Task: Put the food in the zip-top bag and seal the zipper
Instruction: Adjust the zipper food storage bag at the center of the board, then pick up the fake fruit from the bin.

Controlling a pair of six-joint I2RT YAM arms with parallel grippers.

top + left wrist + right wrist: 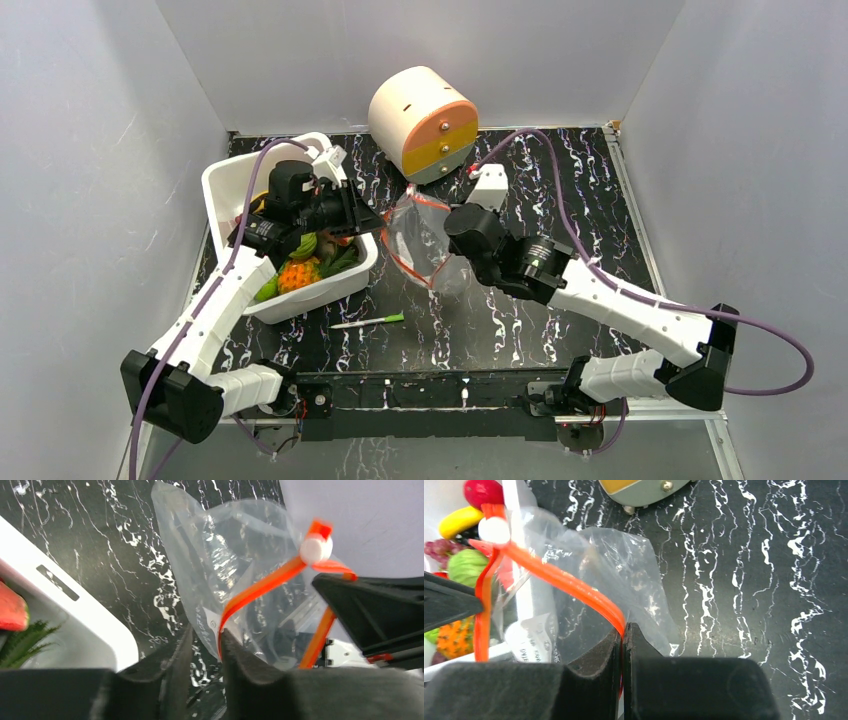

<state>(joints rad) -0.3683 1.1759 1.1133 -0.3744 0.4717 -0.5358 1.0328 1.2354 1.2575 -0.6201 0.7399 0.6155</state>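
The clear zip-top bag (420, 240) hangs open and crinkled between my two grippers, above the table; I see no food in it. My right gripper (623, 629) is shut on its red-orange zipper (574, 587); it also shows in the top view (450, 225). My left gripper (206, 632) is a little open, with the bag's edge and the zipper (260, 585) lying in the gap against one finger. The zipper's white slider (316, 550) sits at the far end of the mouth. The food (300, 272) lies in the white bin (225, 185).
A cream drum with an orange and yellow face (422, 122) stands behind the bag. A thin white-and-green stick (368, 321) lies on the table in front. The bin's wall (95, 630) is just left of my left fingers. White walls enclose the table.
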